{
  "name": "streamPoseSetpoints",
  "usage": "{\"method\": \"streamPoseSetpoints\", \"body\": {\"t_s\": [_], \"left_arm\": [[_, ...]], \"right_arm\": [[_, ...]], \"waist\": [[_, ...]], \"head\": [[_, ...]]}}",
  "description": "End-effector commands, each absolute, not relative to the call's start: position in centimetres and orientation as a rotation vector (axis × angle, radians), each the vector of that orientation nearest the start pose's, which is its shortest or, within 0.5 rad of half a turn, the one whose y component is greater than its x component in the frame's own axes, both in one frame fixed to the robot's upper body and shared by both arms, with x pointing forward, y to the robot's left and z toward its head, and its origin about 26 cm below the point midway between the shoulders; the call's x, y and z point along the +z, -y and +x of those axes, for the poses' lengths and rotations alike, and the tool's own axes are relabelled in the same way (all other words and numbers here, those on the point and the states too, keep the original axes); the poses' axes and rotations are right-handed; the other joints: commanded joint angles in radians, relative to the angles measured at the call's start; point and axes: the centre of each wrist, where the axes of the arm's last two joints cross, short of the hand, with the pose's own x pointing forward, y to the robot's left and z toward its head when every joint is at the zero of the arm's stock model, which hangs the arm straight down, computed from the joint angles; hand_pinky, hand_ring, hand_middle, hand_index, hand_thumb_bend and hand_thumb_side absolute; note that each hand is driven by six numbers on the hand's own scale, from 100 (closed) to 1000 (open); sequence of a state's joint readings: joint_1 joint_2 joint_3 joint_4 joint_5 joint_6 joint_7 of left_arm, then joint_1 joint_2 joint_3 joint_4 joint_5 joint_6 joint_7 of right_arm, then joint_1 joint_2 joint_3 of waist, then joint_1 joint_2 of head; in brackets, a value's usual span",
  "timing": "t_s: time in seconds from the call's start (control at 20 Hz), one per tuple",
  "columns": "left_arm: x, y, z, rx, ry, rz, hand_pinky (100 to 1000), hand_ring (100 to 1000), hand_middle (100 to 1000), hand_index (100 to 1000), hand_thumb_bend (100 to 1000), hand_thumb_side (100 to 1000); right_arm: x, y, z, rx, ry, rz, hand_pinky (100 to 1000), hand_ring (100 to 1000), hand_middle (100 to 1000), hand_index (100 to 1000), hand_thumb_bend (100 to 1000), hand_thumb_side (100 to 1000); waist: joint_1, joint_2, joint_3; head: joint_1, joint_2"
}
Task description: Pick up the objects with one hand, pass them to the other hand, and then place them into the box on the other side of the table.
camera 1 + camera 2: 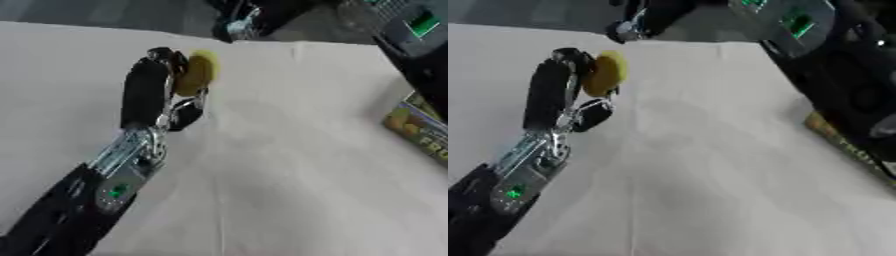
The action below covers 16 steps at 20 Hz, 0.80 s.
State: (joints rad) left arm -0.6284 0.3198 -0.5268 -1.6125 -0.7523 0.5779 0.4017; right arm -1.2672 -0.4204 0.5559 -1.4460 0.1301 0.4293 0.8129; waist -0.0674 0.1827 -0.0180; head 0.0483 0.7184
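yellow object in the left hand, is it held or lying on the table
Held. The left hand has its fingers and thumb curled round the yellow object, raised off the white table.

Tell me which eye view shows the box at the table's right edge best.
The left eye view. There the box shows a printed face with yellow fruit pictures and lettering, partly hidden behind the right arm. In the right eye view only a thin strip of its edge shows, the rest hidden behind the dark right arm.
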Motion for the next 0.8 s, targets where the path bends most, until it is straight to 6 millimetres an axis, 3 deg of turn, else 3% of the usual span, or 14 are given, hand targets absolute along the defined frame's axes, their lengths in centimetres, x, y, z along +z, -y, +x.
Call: {"method": "streamPoseSetpoints", "body": {"t_s": [0.05, 0.8], "left_arm": [[16.6, -12.2, 35.7, -0.657, 1.915, 1.211, 434, 468, 410, 390, 232, 100], [16.8, -11.8, 36.3, -0.618, 1.927, 1.255, 429, 465, 403, 386, 247, 100]], "right_arm": [[36.8, 8.0, 37.7, 1.767, 1.345, -0.054, 763, 810, 794, 982, 233, 452], [34.6, 5.9, 38.0, 1.799, 1.269, -0.026, 755, 797, 773, 1000, 282, 483]], "waist": [[-0.011, -0.038, 0.000], [-0.014, -0.040, 0.002]], "head": [[0.007, -0.005], [0.023, 0.006]]}}
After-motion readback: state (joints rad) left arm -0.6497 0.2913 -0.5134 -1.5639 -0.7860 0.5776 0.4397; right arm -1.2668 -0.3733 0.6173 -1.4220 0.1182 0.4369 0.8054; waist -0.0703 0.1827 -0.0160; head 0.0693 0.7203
